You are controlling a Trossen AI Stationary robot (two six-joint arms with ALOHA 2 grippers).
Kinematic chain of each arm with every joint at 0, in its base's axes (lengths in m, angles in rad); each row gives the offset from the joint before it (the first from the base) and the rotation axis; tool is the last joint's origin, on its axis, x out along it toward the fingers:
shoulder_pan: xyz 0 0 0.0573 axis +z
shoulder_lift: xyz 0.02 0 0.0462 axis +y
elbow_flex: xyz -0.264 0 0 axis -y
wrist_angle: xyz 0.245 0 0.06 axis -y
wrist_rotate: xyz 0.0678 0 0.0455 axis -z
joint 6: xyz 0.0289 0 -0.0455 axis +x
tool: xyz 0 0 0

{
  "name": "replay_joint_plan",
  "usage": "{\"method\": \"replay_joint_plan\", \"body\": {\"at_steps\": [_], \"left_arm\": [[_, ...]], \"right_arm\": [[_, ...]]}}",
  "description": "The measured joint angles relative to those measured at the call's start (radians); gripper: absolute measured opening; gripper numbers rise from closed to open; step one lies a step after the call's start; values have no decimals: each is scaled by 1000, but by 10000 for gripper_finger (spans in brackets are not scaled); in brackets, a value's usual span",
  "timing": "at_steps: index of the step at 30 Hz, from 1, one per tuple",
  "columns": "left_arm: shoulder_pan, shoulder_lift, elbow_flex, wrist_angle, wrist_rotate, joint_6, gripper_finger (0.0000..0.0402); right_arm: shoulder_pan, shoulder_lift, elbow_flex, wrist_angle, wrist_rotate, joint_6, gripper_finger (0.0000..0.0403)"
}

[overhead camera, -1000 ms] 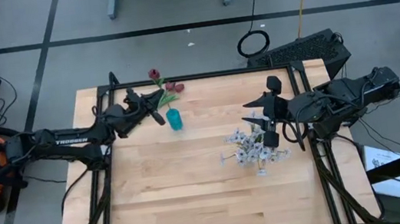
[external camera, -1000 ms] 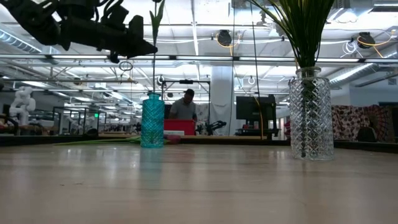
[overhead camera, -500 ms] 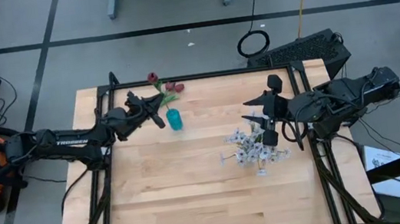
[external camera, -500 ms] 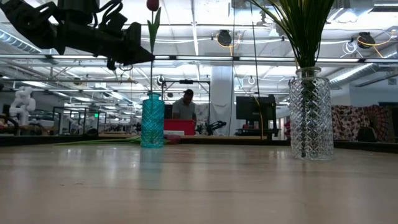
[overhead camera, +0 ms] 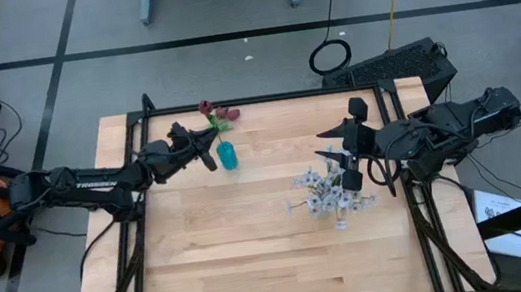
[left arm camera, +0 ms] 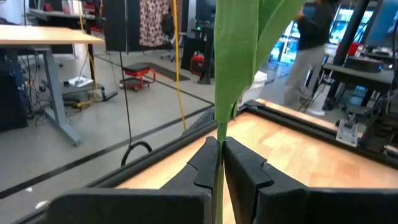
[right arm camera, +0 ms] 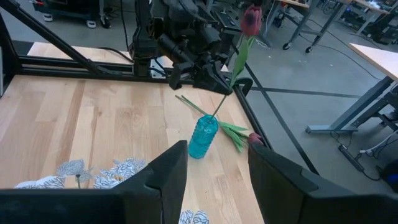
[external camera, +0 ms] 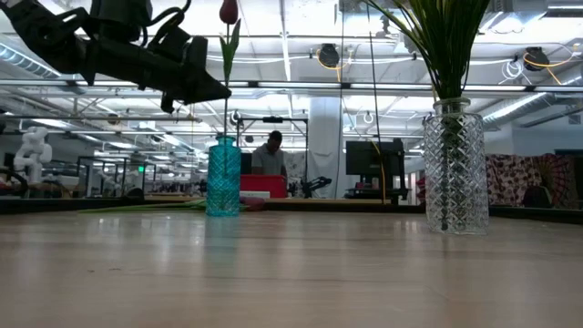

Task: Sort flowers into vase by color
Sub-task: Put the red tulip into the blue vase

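A red flower with a dark red bud [external camera: 229, 11] and a green stem stands with its lower end in the small teal vase [overhead camera: 228, 156] near the table's far edge. My left gripper [left arm camera: 219, 146] is shut on that stem above the vase's mouth. Two more red flowers [overhead camera: 226, 116] lie flat on the table behind the vase. White blossom sprays [overhead camera: 327, 193] stand in a clear glass vase [external camera: 454, 169] right of centre. My right gripper [right arm camera: 217, 180] hangs open above them, with nothing between its fingers. My left gripper pinches the red flower's stem [left arm camera: 219, 130] between its two fingers, just under the base of a long leaf. The fingers lie level, coming from the table's left, across the stem. The stem stands nearly upright, its lower end [right arm camera: 211, 115] inside the teal vase.
Black frame rails [overhead camera: 264, 98] run along the table's edges. The table's near half [overhead camera: 256, 268] is bare wood. Beyond the table the low view shows a person [external camera: 270, 155] and workshop furniture.
My left gripper has sunk a little toward the teal vase and rolled slightly, still holding the red flower. The flower has come down with it: its bud, above the low view's top a second ago, now shows there, and the stem reaches deeper into the vase.
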Motion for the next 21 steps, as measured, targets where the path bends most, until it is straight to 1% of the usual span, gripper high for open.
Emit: {"method": "replay_joint_plan", "body": {"at_steps": [9, 15, 21], "left_arm": [[0, 60, 0, -1, 10, -20, 29], [-1, 62, 0, -10, 39, -38, 29], [-1, 62, 0, -71, 52, -66, 29]], "right_arm": [[0, 0, 0, 0, -1, 0, 160], [0, 0, 0, 0, -3, 0, 160], [0, 0, 0, 0, -4, 0, 160]]}}
